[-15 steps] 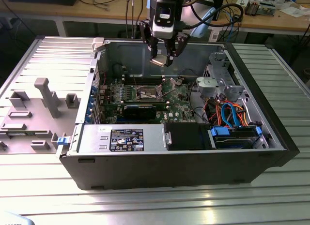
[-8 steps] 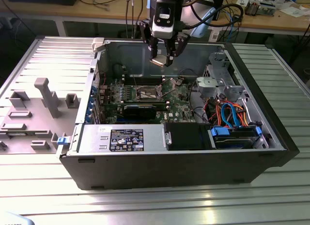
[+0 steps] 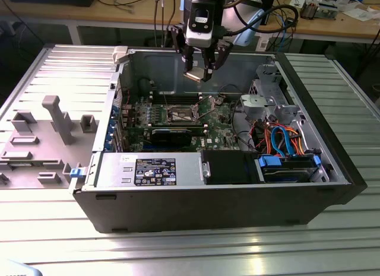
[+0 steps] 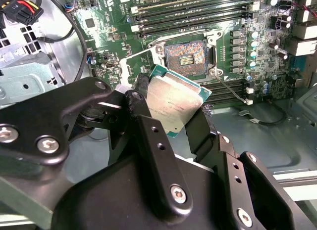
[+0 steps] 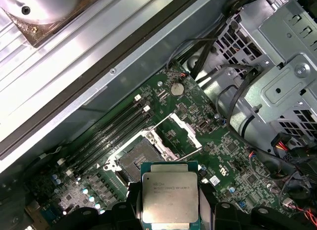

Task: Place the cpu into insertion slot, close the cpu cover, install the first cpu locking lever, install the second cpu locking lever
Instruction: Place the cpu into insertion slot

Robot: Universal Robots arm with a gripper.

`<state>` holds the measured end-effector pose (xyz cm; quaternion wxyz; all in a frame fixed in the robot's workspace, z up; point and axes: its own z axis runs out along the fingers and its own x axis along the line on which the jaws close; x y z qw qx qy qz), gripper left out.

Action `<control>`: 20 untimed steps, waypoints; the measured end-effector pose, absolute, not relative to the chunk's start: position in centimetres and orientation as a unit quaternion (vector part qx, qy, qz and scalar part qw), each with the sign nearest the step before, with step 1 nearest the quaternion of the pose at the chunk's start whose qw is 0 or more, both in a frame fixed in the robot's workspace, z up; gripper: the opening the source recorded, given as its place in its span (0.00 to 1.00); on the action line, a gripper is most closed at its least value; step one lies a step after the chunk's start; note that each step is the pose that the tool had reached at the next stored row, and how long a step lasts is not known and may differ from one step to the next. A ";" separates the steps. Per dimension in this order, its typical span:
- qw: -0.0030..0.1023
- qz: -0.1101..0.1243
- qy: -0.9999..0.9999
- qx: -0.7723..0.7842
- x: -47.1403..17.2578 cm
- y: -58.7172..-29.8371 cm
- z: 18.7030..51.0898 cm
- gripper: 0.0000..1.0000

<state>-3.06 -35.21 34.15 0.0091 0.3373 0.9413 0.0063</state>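
My gripper [image 3: 199, 71] hangs above the open computer case, shut on the cpu [image 3: 193, 76], a small square chip with a silvery top and a green edge. In both wrist views the black fingers [image 4: 142, 99] clamp two opposite sides of the cpu [image 4: 173, 99] [image 5: 170, 195]. Below it on the green board lies the insertion slot [image 3: 180, 114] [image 4: 190, 54] [image 5: 138, 156], its dark centre bare. The cpu cover [image 5: 181, 133] [image 4: 134, 67] is swung up beside the slot. The chip is held well above the slot, apart from it.
Long black memory slots [image 5: 109, 136] run beside the slot. A metal drive cage [image 3: 270, 95] with orange and blue cables [image 3: 285, 139] fills the case on the exterior view's right. A power supply [image 3: 148, 169] lies along the front wall. A grey fixture plate [image 3: 41, 133] lies outside on the left.
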 end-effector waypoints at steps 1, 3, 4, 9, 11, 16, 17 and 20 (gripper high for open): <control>0.009 0.006 0.941 0.338 -3.1 -35.2 34.1 0.55; 0.009 0.006 0.941 0.339 -3.1 -35.2 34.1 0.55; 0.009 0.006 0.941 0.339 -3.1 -35.2 34.1 0.55; 0.009 0.006 0.940 0.341 -3.1 -35.2 34.1 0.55; 0.009 0.006 0.940 0.342 -3.1 -35.2 34.1 0.55; 0.009 0.006 0.939 0.345 -3.1 -35.2 34.1 0.55; 0.009 0.006 0.939 0.345 -3.1 -35.2 34.1 0.55; 0.009 0.006 0.938 0.346 -3.1 -35.2 34.1 0.55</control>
